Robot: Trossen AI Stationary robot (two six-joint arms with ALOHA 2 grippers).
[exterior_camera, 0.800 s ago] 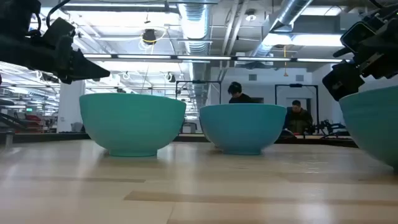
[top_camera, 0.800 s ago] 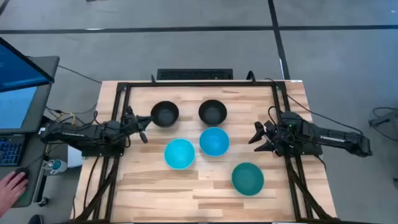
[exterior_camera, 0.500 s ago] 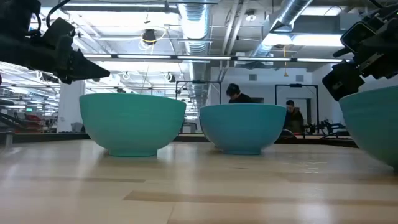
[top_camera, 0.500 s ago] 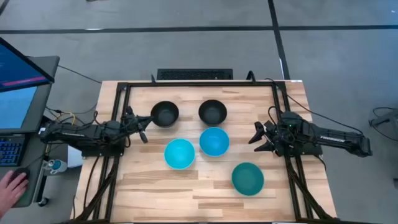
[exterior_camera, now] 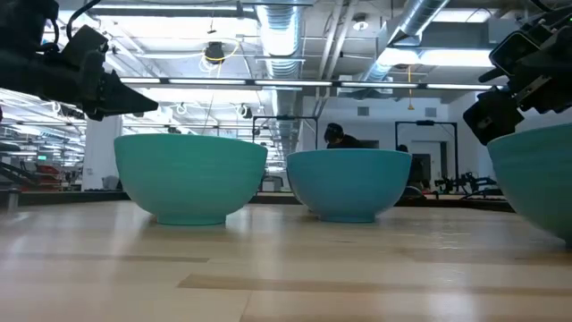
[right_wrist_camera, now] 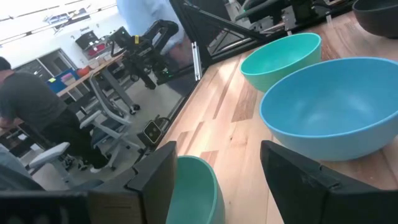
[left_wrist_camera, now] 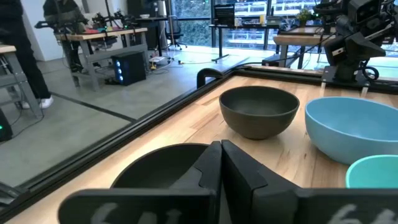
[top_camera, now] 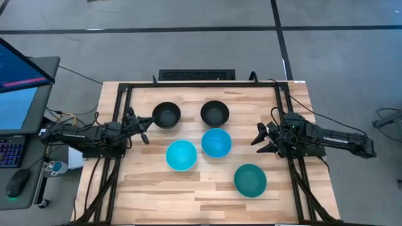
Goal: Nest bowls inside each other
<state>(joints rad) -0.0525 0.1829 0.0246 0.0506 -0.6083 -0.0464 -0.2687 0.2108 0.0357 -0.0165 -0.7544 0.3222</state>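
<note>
Five bowls rest upright on their bases on the wooden table. Two black bowls stand at the far side. Two cyan-blue bowls stand in the middle. A teal-green bowl stands near right. My left gripper is shut and empty, raised just left of the left black bowl. My right gripper is open and empty, raised right of the right cyan-blue bowl, with the teal-green bowl below it.
A black frame runs along the table's far and side edges. A laptop and a mouse sit off the table's left. Bare wood lies at the near left. People show far off in the room.
Both arms and all bowls have kept still. A person's hand that lay on the mouse beside the table's left has gone out of view.
</note>
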